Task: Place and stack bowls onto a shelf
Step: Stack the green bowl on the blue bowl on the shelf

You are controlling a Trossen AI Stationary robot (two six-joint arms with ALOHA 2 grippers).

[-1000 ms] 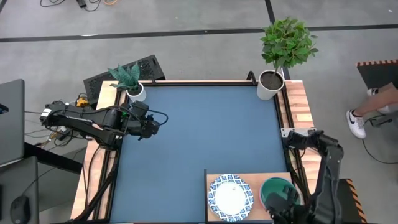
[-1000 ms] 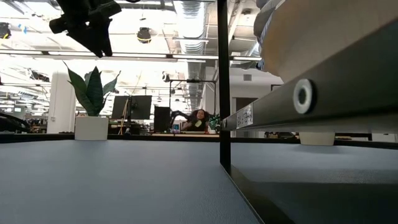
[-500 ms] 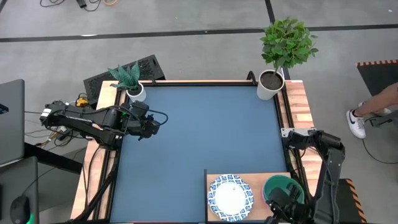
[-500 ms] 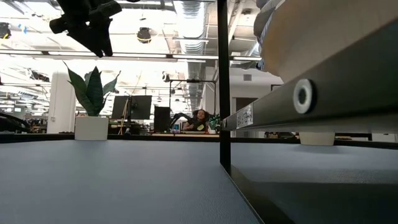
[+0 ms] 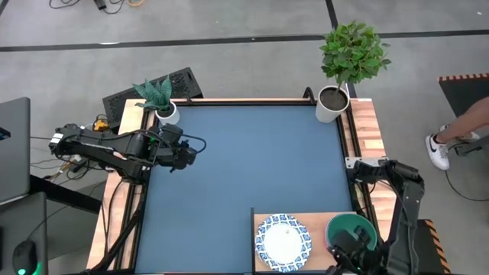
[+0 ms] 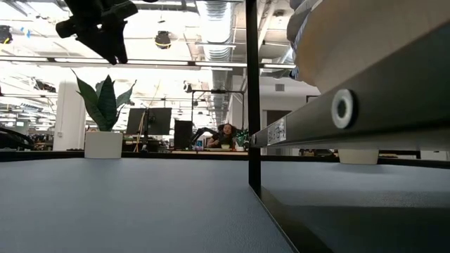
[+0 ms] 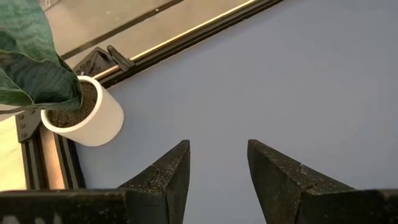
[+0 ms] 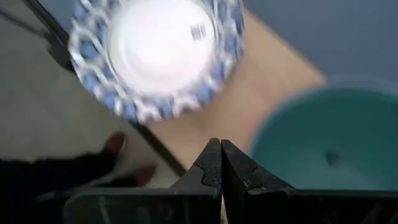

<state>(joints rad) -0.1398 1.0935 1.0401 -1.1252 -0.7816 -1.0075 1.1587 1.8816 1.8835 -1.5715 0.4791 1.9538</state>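
The right gripper [image 8: 220, 163] hung fully closed and empty above the shelf [image 5: 313, 220], where a blue-rimmed white plate [image 5: 283, 242] sat beside the green bowl [image 5: 350, 231] (left gripper [image 7: 217, 163] parted, empty, near the plant pot [image 7: 84, 115])

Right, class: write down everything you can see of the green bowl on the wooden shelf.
The round, glossy green bowl sits upright and empty on the right end of the light wood-grain shelf board, beside a white plate with a blue patterned rim; the two look apart. Its inside is plain, smooth teal-green. The right pincer, shut, hangs just over its near rim; contact cannot be told.
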